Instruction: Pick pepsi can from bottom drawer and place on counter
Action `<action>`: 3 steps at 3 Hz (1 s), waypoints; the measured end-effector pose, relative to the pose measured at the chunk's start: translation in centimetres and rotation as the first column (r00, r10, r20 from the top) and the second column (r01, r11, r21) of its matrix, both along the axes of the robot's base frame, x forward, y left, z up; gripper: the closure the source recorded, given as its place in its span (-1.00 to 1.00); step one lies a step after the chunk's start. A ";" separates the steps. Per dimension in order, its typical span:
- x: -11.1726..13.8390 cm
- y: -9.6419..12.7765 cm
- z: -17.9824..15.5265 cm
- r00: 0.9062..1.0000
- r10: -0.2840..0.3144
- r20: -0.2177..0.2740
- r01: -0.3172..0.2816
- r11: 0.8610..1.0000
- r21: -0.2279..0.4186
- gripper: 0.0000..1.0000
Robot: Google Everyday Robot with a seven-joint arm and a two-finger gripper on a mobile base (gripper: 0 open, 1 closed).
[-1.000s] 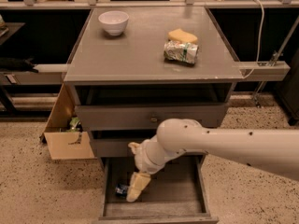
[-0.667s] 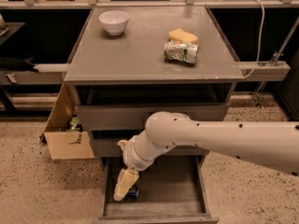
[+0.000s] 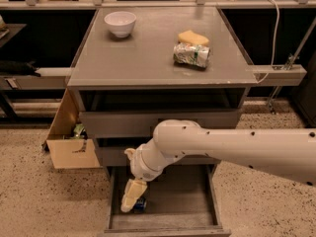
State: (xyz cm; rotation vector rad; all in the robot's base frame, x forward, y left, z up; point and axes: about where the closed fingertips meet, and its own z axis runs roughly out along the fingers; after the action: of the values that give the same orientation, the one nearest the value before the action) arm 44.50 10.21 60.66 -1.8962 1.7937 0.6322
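The bottom drawer point(image 3: 197, 201) is pulled open below the cabinet, a wide shallow grey tray. The pepsi can point(image 3: 140, 204) lies at its front left; only a small blue part shows. My gripper point(image 3: 130, 199) reaches down into the drawer's left side, its cream fingers point(image 3: 132, 191) right at the can and covering most of it. The white arm comes in from the right across the drawer fronts. The counter point(image 3: 148, 53) is the flat grey top above.
On the counter stand a white bowl point(image 3: 120, 22) at the back left, a yellow sponge point(image 3: 193, 37) and a green-and-white foil packet point(image 3: 191, 55) at the right. A cardboard box point(image 3: 69, 142) sits on the floor left of the cabinet.
My gripper has moved a little left inside the drawer, beside the can at the front left, and now covers most of the can.
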 end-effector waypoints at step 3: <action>4.4 -3.0 -12.5 0.996 0.061 0.062 -0.059 0.998 -0.035 -1.00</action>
State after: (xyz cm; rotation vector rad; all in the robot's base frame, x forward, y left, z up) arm 48.92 7.24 48.16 -1.9758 1.7240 0.5600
